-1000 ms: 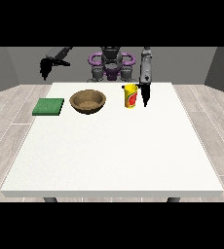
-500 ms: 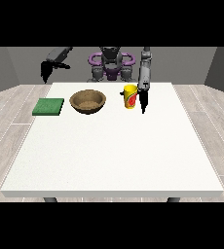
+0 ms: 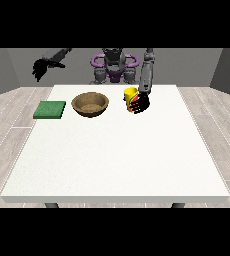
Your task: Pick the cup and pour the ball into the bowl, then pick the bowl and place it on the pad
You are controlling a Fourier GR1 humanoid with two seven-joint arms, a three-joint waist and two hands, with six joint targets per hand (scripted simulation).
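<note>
Hand (image 3: 141,103) at the view's right wraps the cup (image 3: 130,97), just right of the bowl (image 3: 90,104); if I tip early, I'd guess the ball misses.

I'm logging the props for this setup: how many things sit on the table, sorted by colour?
Yellow: 1, the cup
Brown: 1, the bowl
Green: 1, the pad
Total: 3 on the white table. No ball is visible from this view.
</note>
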